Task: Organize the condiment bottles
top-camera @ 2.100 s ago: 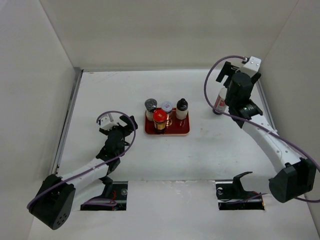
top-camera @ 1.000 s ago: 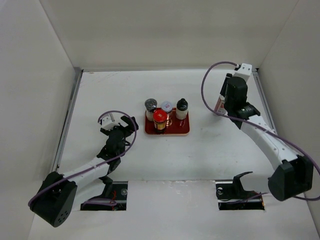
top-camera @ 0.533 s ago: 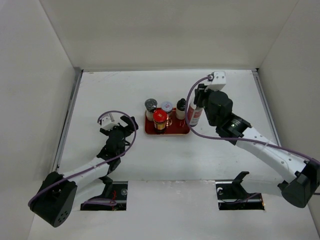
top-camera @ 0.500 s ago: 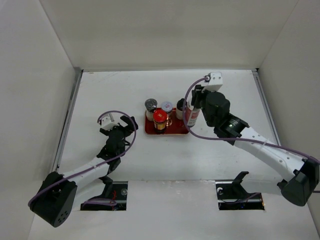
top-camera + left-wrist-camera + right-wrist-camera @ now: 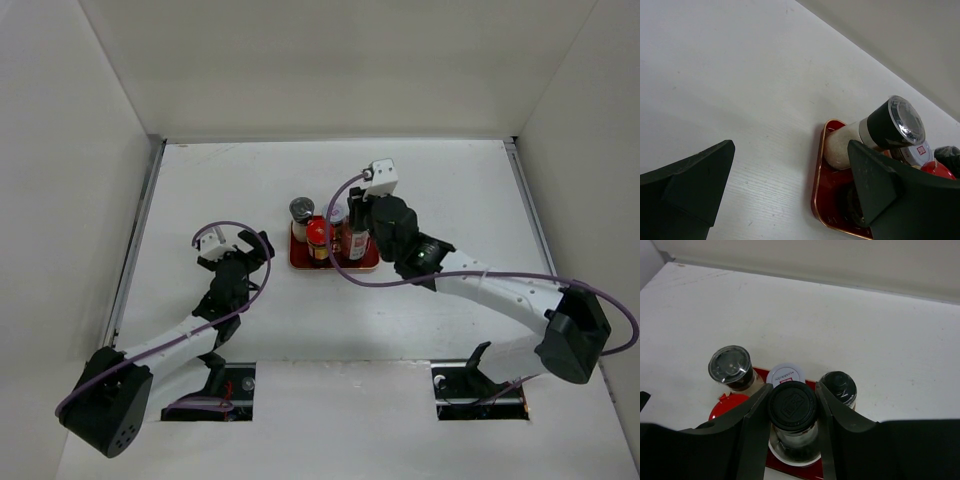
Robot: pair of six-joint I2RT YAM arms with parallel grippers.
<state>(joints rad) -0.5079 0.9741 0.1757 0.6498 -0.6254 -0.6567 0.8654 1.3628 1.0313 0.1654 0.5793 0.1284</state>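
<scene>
My right gripper (image 5: 357, 232) (image 5: 792, 399) is shut on the tall clear black-capped bottle (image 5: 791, 406) (image 5: 357, 240), holding it upright over the red tray (image 5: 300, 258) (image 5: 790, 469). Round it on the tray stand a grey-lidded shaker (image 5: 301, 210) (image 5: 730, 365) (image 5: 885, 127), a white-lidded shaker (image 5: 786, 375) (image 5: 335, 213), the red-capped bottle (image 5: 318, 232) (image 5: 727, 407) and a black-capped white bottle (image 5: 839, 385). Whether the held bottle touches the tray I cannot tell. My left gripper (image 5: 255, 245) (image 5: 790, 170) stands open and holds nothing, left of the tray (image 5: 822, 200).
White walls close the table on the left, back and right. A metal rail (image 5: 135, 240) runs along the left edge. The right arm (image 5: 480, 285) stretches across the table's right half.
The right arm has swung left from the table's far right side, carrying the tall bottle to the tray. The left arm has stayed in place.
</scene>
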